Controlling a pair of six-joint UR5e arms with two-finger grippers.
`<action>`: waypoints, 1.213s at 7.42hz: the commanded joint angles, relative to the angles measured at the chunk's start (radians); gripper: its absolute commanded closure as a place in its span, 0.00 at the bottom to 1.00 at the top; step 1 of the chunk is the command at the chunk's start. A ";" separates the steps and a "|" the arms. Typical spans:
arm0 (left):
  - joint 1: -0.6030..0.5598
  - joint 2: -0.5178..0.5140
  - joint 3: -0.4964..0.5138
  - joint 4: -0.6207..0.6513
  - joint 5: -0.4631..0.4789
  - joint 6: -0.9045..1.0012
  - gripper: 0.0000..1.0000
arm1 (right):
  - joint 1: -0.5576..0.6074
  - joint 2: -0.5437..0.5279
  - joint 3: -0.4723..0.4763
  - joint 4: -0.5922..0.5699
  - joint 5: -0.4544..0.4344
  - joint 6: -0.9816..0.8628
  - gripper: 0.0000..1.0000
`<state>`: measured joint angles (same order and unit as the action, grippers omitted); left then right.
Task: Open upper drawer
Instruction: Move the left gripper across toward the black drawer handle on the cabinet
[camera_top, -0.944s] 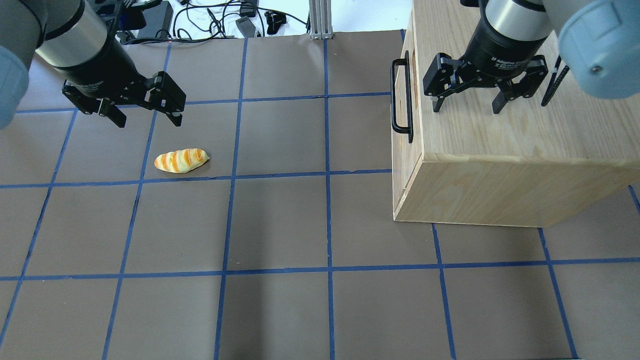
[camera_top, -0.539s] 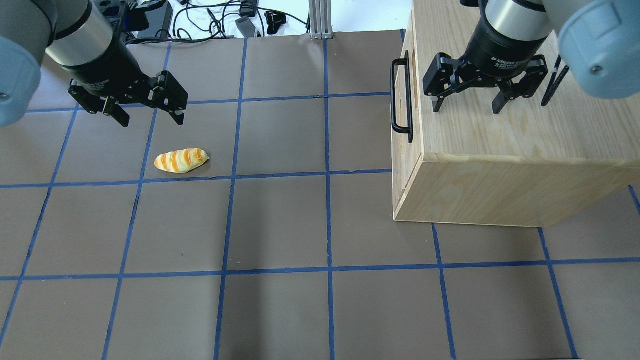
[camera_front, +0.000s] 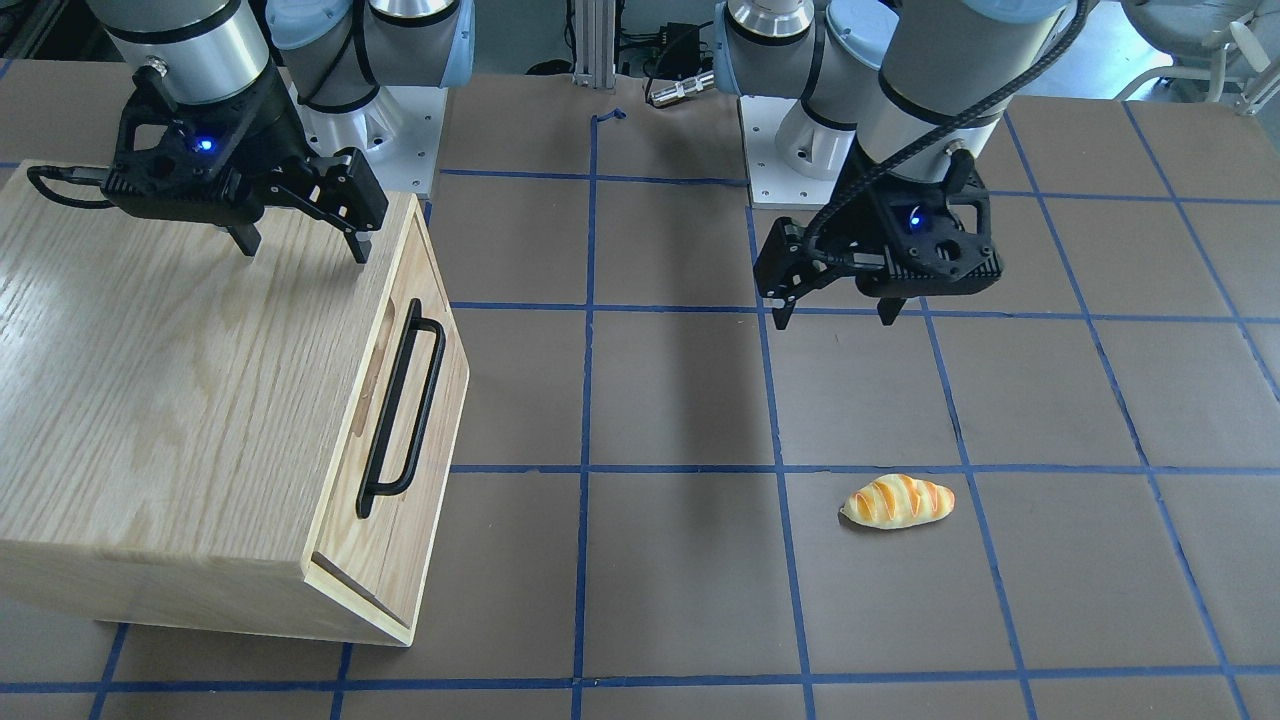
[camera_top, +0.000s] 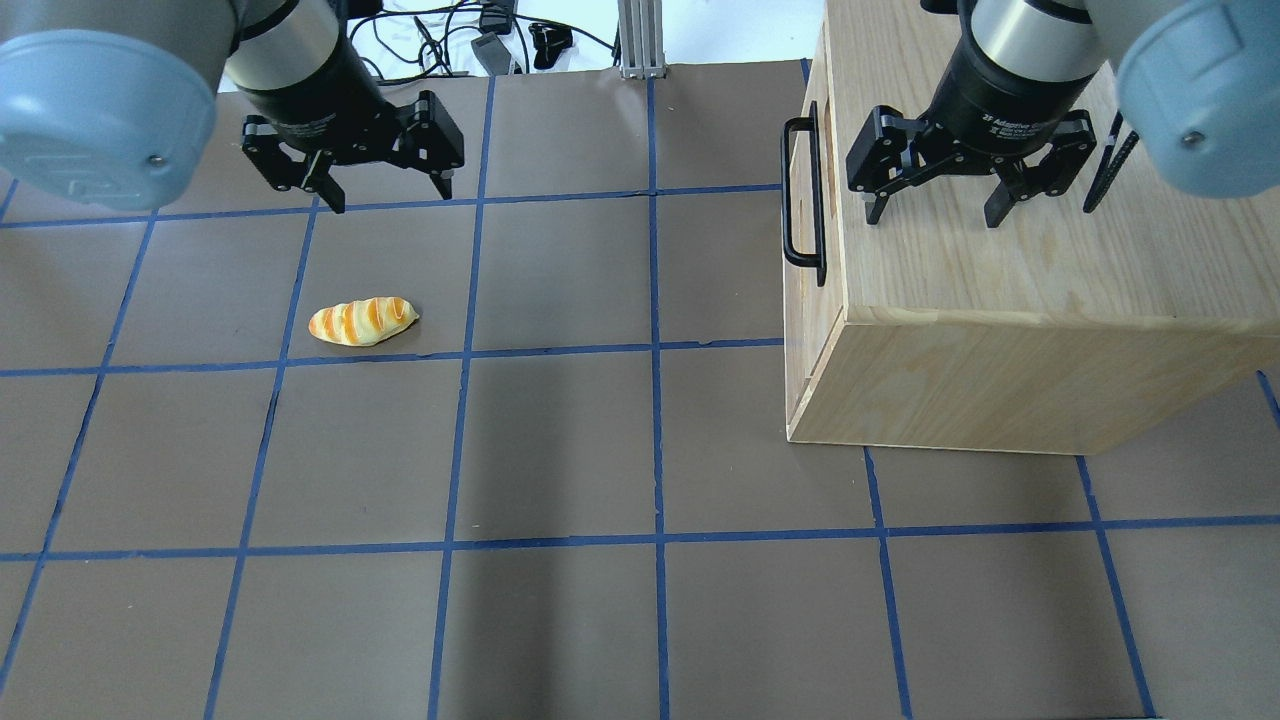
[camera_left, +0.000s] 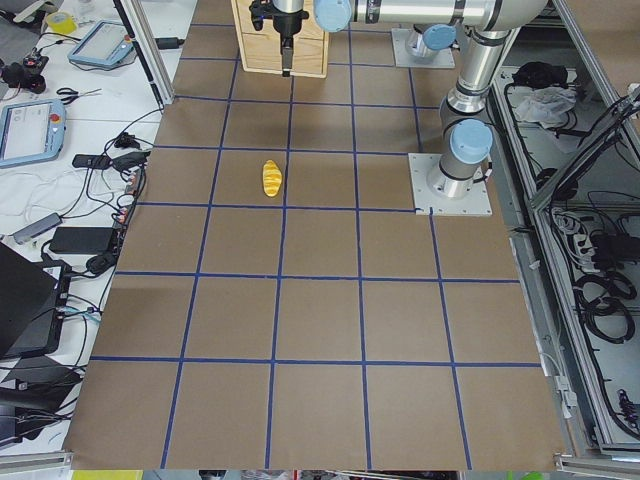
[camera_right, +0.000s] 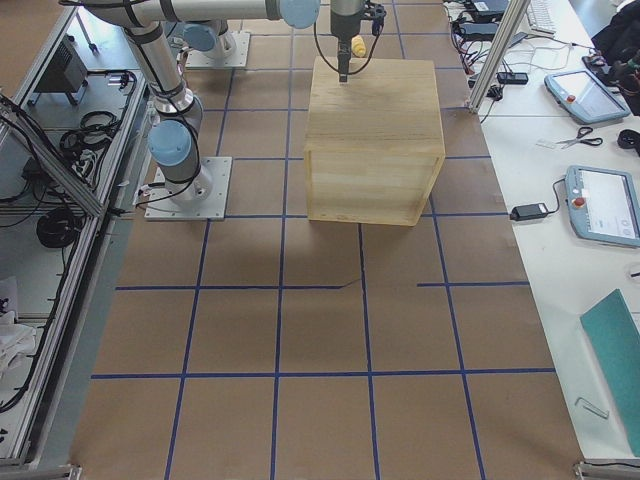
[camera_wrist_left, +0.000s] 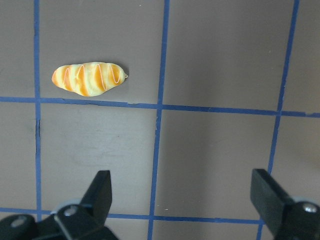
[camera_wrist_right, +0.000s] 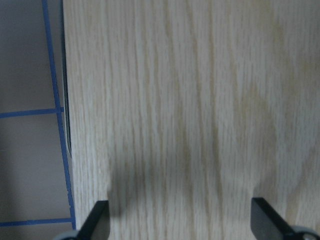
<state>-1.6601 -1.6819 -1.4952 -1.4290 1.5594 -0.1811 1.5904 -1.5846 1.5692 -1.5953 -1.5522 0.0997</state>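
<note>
Pale wood, closed: the upper drawer (camera_front: 395, 400) sits flush in the front of the cabinet (camera_top: 1000, 280), on the right half of the table (camera_top: 560, 450) as I see it from behind the robot. Its black handle (camera_front: 418, 410) runs level along the panel, with its long axis pointing away from the robot's base. The front faces the middle of the table, towards the left arm's side.

The right gripper (camera_top: 932, 218) hangs over the cabinet top with its fingers spread wide and holding nothing; the handle lies just beyond the top's edge on its left and lower down, so I judge this the nearer hand. The left gripper (camera_top: 390, 198) is also spread and empty; it is well apart, across bare table, with a bread roll (camera_top: 362, 321) near it.

The front-facing view alone shows the whole panel, the handle's standoff and the notch at the top edge; the overhead view gives the handle nearly edge-on. The right wrist view shows wood grain, a dark slit at the edge and the taped table on the left. The left wrist view shows the roll and the grid, with no drawer.
</note>
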 joint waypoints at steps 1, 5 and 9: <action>-0.082 -0.079 0.058 0.068 -0.040 -0.102 0.00 | 0.000 0.000 0.000 0.000 0.000 0.000 0.00; -0.223 -0.220 0.188 0.075 -0.059 -0.207 0.00 | 0.000 0.000 0.000 0.000 0.001 0.000 0.00; -0.294 -0.318 0.263 0.113 -0.096 -0.282 0.00 | 0.000 0.000 0.000 0.000 0.000 0.000 0.00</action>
<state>-1.9267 -1.9708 -1.2409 -1.3454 1.4663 -0.4342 1.5903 -1.5846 1.5693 -1.5953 -1.5523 0.0997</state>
